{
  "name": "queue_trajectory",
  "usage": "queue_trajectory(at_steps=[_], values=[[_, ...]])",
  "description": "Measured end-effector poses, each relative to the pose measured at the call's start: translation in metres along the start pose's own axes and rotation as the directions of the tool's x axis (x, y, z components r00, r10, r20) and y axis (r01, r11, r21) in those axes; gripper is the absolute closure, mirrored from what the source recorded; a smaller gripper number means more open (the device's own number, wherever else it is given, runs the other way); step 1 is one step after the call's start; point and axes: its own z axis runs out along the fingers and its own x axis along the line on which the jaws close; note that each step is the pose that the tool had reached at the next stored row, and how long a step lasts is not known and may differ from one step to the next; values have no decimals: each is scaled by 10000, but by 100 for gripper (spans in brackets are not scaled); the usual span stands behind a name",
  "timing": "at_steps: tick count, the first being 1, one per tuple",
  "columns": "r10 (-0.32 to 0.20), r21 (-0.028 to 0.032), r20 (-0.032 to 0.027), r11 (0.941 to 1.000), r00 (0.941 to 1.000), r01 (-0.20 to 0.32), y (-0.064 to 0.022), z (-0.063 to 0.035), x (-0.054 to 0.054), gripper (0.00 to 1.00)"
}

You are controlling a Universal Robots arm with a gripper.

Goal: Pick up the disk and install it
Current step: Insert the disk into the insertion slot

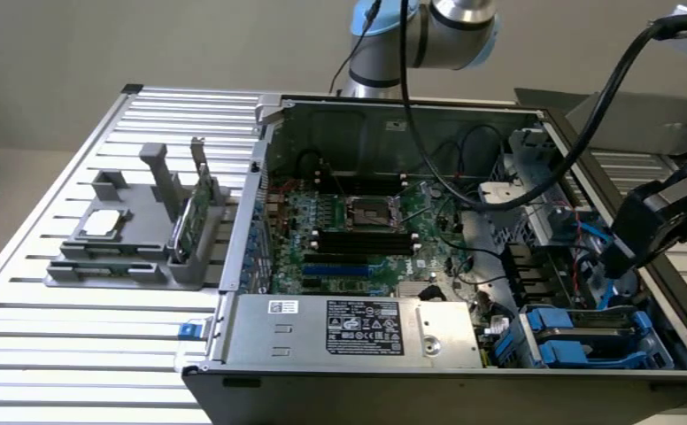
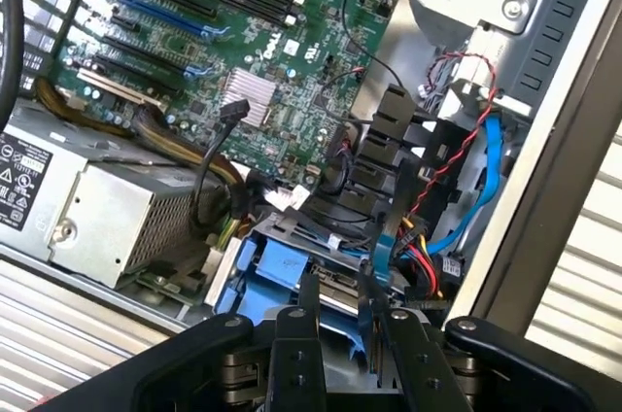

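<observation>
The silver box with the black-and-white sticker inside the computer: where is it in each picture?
Exterior view: the silver box lies along the case near edge, at the exterior view's left of the blue drive bay.
Wrist view: the silver box sits beside the green board, close to the blue drive bay.
Shared landmark: the blue drive bay, next to the box.

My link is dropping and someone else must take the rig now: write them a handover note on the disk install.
Hand: low over the blue drive bay in the open computer case, at the exterior view's right; its grip cannot be judged.
Disk: I cannot tell whether it is in the hand or between the bay's blue rails.
Elsewhere: chip and green card sit on the grey fixture beside the case.
Done: the hand is at the bay. Left: the disk's seating is unconfirmed.
</observation>
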Motion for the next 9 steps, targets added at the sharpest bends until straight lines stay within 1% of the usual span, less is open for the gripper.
queue_trajectory(at_steps=[4,6,9], values=[[505,-19,40,9987,9987,-504,6,-77,2,69],[772,-30,61,9970,9970,-772,7,-90,3,69],[1188,-45,99,9929,9929,-1187,8,-92,3,69]])
